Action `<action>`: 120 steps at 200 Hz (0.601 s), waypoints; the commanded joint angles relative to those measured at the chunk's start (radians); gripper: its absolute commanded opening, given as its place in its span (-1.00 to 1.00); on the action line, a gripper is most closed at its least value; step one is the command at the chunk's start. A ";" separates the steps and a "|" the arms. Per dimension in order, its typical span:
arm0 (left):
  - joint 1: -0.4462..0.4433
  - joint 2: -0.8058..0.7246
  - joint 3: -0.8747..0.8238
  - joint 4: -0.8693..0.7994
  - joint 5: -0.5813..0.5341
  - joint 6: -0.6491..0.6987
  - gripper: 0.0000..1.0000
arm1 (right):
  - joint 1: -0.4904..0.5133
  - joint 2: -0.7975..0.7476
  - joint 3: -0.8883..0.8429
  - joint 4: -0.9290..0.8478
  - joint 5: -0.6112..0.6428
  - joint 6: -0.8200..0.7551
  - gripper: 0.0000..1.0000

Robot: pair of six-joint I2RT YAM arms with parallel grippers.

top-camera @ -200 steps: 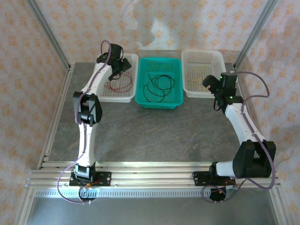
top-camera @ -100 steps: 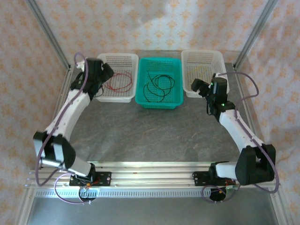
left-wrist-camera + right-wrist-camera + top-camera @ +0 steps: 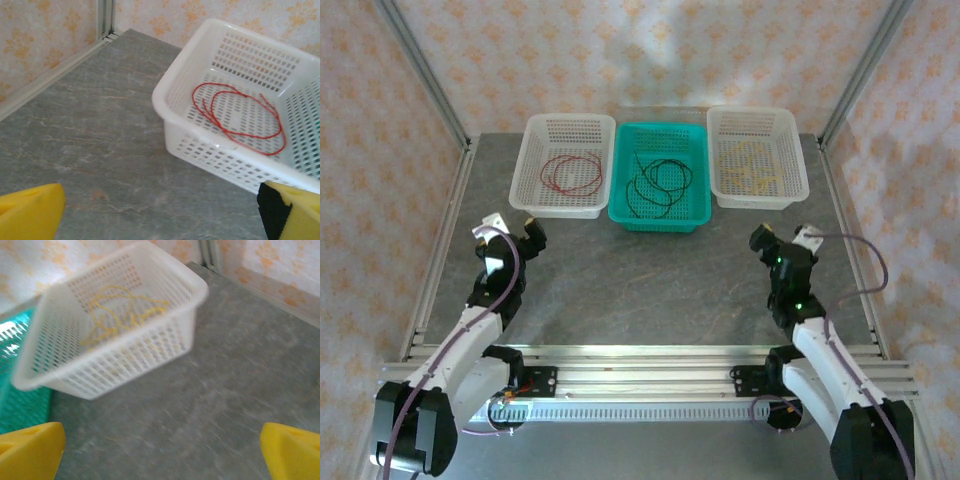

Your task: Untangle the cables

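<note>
From above: three baskets sit in a row along the far edge of the desk (image 3: 640, 280). The left white basket (image 3: 560, 209) holds the red cable (image 3: 565, 172), coiled in loose loops. The teal basket (image 3: 658, 222) in the middle holds the black cable (image 3: 658, 185). The right white basket (image 3: 760, 201) holds the yellow cable (image 3: 750, 165). Each colour is in its own basket and apart from the others. The left end effector (image 3: 515, 229) hangs over the desk toward the left edge, well short of the baskets, with its jaws spread and nothing in them. The right end effector (image 3: 783, 237) mirrors it toward the right edge, also spread and empty.

Over to the left wrist: yellow fingers (image 3: 30, 210) sit wide apart at the bottom corners, with bare grey desk (image 3: 100, 140) between them. Ahead is the white basket (image 3: 161, 100), and the red cable (image 3: 235, 134) lies flat on its perforated floor.

Now the right wrist, a little blurred: yellow fingers (image 3: 292, 450) are again set wide with nothing between them. Ahead, the yellow cable (image 3: 120, 310) rests inside its white basket (image 3: 115, 360), and the teal basket (image 3: 20, 400) is just beside it at the left of the frame.
</note>
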 commanded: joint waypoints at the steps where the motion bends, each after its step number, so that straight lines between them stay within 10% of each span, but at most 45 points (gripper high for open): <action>1: 0.015 0.030 -0.057 0.213 -0.026 0.115 0.99 | -0.046 0.044 -0.021 0.211 0.033 -0.074 0.99; 79: 0.134 0.402 -0.142 0.791 0.130 0.234 0.99 | -0.080 0.477 -0.013 0.671 -0.064 -0.228 0.99; 120: 0.204 0.573 -0.025 0.825 0.315 0.219 0.99 | -0.084 0.613 0.032 0.794 -0.134 -0.260 0.99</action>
